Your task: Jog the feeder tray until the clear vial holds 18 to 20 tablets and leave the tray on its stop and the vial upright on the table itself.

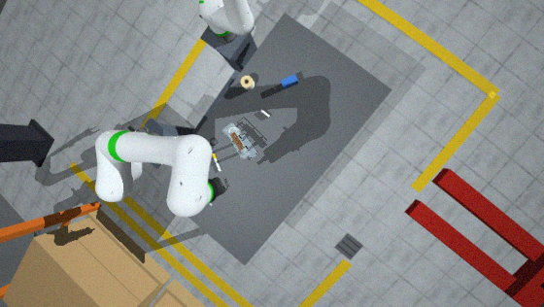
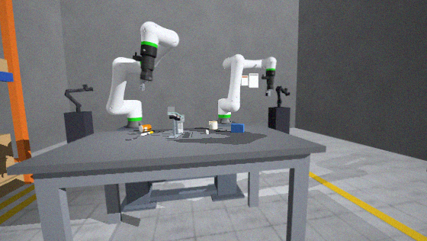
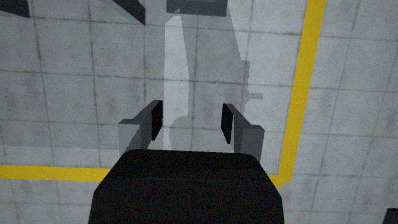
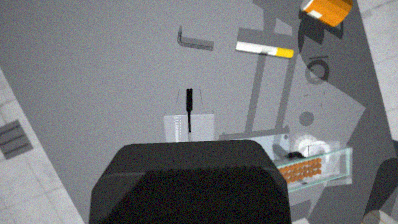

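Note:
The feeder tray holds a bed of orange-brown tablets. The upright plate stands at its high end. A clear, pale shape under the tray may be the vial; its tablet count cannot be read. Whether the tray is on its stop cannot be told. My right gripper is shut and empty, high above the table on the high-end side of the tray. My left gripper is open and empty, raised away from the tray with floor below it.
A white-and-yellow marker, a hex key and an orange bottle lie beside the feeder. A cream cylinder, a blue box and a small white piece are on its outlet side.

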Robot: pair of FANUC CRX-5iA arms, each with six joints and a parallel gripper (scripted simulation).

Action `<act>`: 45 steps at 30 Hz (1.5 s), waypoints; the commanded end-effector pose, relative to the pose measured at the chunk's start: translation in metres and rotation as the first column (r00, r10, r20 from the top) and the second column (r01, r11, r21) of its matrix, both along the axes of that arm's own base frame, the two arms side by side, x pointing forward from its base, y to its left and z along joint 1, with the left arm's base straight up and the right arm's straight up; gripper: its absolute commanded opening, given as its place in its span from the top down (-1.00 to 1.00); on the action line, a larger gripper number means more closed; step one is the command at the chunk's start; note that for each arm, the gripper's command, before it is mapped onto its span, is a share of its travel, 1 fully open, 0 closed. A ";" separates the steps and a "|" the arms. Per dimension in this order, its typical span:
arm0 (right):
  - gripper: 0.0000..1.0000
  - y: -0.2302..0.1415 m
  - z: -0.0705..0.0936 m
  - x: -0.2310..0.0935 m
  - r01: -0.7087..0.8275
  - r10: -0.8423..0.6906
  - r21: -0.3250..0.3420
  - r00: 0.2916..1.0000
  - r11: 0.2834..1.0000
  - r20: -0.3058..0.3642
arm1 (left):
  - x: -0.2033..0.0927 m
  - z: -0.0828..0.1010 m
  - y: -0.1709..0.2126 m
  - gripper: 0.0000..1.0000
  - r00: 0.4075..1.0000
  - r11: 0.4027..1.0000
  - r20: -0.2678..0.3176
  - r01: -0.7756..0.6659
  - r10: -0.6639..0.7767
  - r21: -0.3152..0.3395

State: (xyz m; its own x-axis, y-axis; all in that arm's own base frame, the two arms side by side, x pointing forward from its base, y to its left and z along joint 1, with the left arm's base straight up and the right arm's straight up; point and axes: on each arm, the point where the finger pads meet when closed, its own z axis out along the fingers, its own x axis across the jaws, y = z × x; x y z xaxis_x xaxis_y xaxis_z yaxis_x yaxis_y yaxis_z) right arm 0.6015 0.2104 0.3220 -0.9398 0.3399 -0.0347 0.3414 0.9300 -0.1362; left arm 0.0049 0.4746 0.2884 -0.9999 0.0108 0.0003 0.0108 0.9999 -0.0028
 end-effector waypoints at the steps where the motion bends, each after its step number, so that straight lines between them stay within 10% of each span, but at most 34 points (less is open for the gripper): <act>1: 1.00 0.012 -0.001 0.004 -0.162 0.162 0.018 0.987 0.987 -0.019 | 0.000 0.001 0.000 -1.00 1.000 1.000 0.000 0.000 0.000 0.003; 9: 1.00 0.031 -0.004 0.009 -0.380 0.382 0.045 0.924 0.924 -0.035 | 0.000 0.001 0.000 -1.00 1.000 1.000 0.000 0.000 0.000 0.003; 26: 1.00 0.090 -0.013 0.019 -0.840 0.847 0.112 0.530 0.530 -0.032 | 0.000 0.001 0.000 -1.00 1.000 1.000 0.000 0.000 0.000 0.003; 38: 1.00 0.142 -0.019 0.020 -0.988 0.998 0.137 0.066 0.065 0.002 | 0.000 0.001 0.000 -1.00 1.000 1.000 0.000 0.000 0.000 0.003; 45: 1.00 0.153 -0.021 0.019 -0.989 0.999 0.138 -0.043 -0.044 0.011 | 0.000 0.001 0.000 -1.00 1.000 1.000 0.000 0.000 0.000 0.003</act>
